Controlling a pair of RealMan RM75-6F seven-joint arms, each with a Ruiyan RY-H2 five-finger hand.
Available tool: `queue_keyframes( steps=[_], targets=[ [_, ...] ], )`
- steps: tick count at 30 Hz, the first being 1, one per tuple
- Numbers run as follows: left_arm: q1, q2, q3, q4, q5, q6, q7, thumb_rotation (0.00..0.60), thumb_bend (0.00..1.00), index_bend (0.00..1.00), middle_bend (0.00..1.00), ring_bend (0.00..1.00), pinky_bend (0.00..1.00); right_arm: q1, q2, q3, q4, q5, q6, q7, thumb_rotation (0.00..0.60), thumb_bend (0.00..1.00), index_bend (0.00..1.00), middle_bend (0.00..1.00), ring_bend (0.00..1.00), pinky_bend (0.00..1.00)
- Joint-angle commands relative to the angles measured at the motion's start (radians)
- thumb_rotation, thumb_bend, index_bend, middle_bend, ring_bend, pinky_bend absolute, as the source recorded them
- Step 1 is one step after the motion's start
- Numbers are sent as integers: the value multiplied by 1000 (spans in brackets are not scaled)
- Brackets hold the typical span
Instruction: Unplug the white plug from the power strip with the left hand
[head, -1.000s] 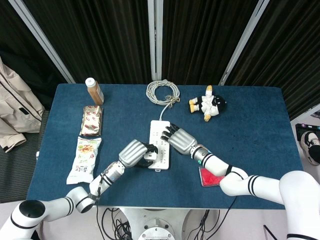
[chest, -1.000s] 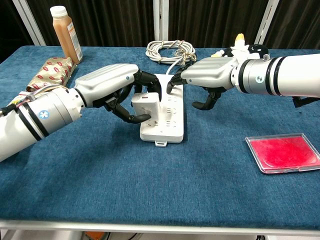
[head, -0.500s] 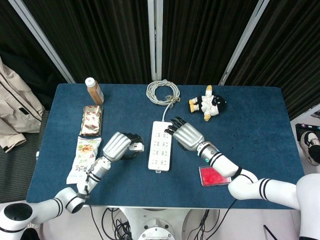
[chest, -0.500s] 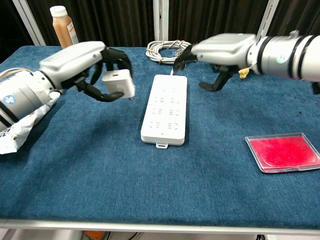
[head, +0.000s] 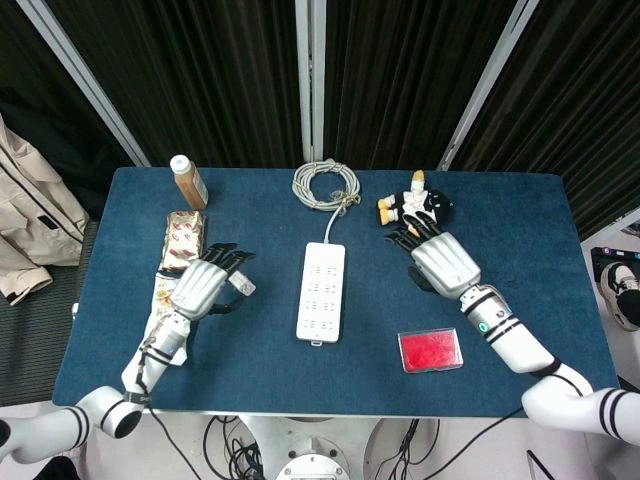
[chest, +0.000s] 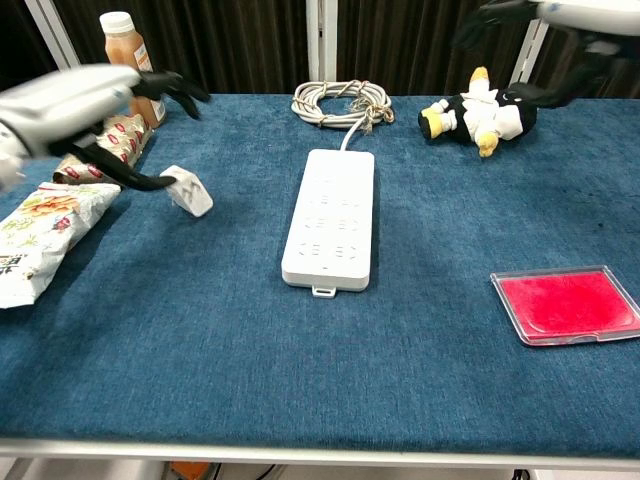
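Note:
The white plug (head: 243, 285) lies tilted on the blue cloth, out of the white power strip (head: 321, 290) and well to its left. In the chest view the plug (chest: 188, 190) leans with one end raised, and the thumb tip of my left hand (chest: 80, 105) is above that end, clear of it. The other fingers of my left hand (head: 205, 284) are spread above the plug and grip nothing. My right hand (head: 440, 262) hovers to the right of the strip with its fingers apart, holding nothing. The chest view shows my right hand (chest: 575, 10) only at the top edge. All sockets of the power strip (chest: 330, 220) are bare.
The strip's coiled cable (head: 325, 183) lies behind it. A plush toy (head: 420, 208) sits at the back right and a red tray (head: 430, 351) at the front right. A bottle (head: 187, 180) and two snack packs (head: 185, 240) (head: 170, 310) line the left side.
My left hand carried the plug off the strip to the left, lowered it to the cloth and spread its fingers. My right hand lifted off the strip and drew back to the right.

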Motion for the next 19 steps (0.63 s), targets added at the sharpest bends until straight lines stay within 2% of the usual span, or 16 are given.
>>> queue_keyframes(
  steps=[1, 6, 9, 13, 19],
  targets=[
    [97, 138, -4, -98, -37, 97, 36, 600, 204, 173, 225, 106, 163, -89, 58, -40, -34, -36, 83, 54, 600, 407, 66, 129, 0, 0],
    [245, 283, 16, -163, -98, 233, 113, 600, 204, 173, 225, 106, 160, -230, 107, -86, -38, -77, 234, 113, 600, 355, 4, 92, 0, 0],
    [326, 335, 33, -184, -129, 292, 119, 600, 201, 173, 224, 106, 133, -309, 110, -110, -32, -96, 315, 148, 600, 332, 0, 83, 0, 0],
    [422, 370, 52, -215, -156, 367, 106, 600, 191, 173, 220, 106, 113, -394, 97, -133, -16, -125, 403, 179, 600, 327, 0, 77, 0, 0],
    [529, 382, 94, -266, -139, 440, 79, 600, 191, 173, 216, 106, 100, -496, 73, -156, 5, -177, 508, 221, 600, 327, 0, 76, 0, 0]
  ],
)
